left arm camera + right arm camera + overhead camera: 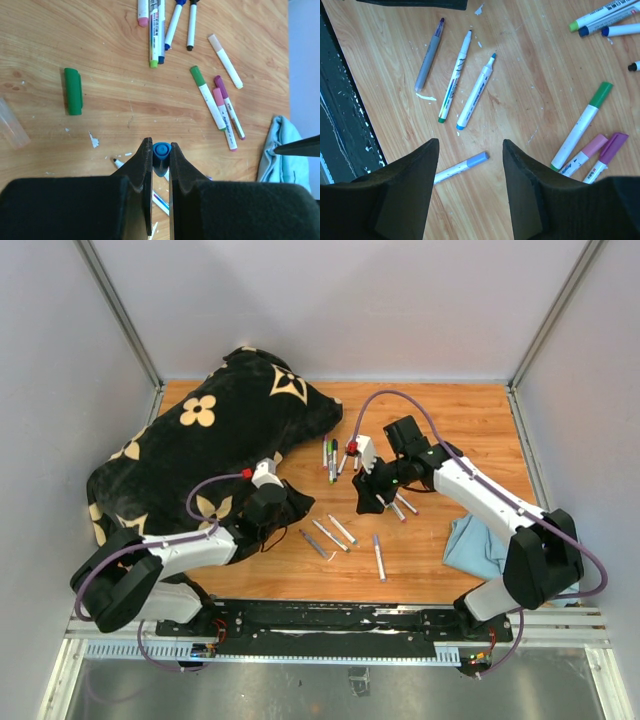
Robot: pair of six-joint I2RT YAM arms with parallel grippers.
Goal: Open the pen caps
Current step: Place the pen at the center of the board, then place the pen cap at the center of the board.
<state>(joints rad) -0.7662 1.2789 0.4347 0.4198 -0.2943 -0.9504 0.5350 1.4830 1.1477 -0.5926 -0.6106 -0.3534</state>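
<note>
Left wrist view showed the left gripper (161,146) pressed together on a blue cap (161,152), the short stub pinched end-on between the two fingertips. Parts of a few markers on the desk (100,45) showed just beneath the fingers. A loose green cap (73,91) lay on bare wood well off to the left of that gripper in the picture, touching no marker. Ahead and to the right, three capped markers lay close together: a green-capped marker (210,102), then one with a purple cap (220,84) and one with a pink cap (218,95), all three caps seated on their barrels and well apart from the fingers.

Right wrist view showed the right gripper (470,144) spread wide and holding nothing. A marker with a pale blue end (462,167) lay flat on the desk in the gap between its fingers; whether that end was a cap I could not tell. Beyond the fingertips lay three uncapped markers (455,75) with bare tips, side by side. The green, pink and purple caps sat to the right of this gripper, near but not touching it.

From the top external view, a black bag with tan flowers (220,430) covered the far left of the desk and a blue cloth (475,545) lay beside the right arm.
</note>
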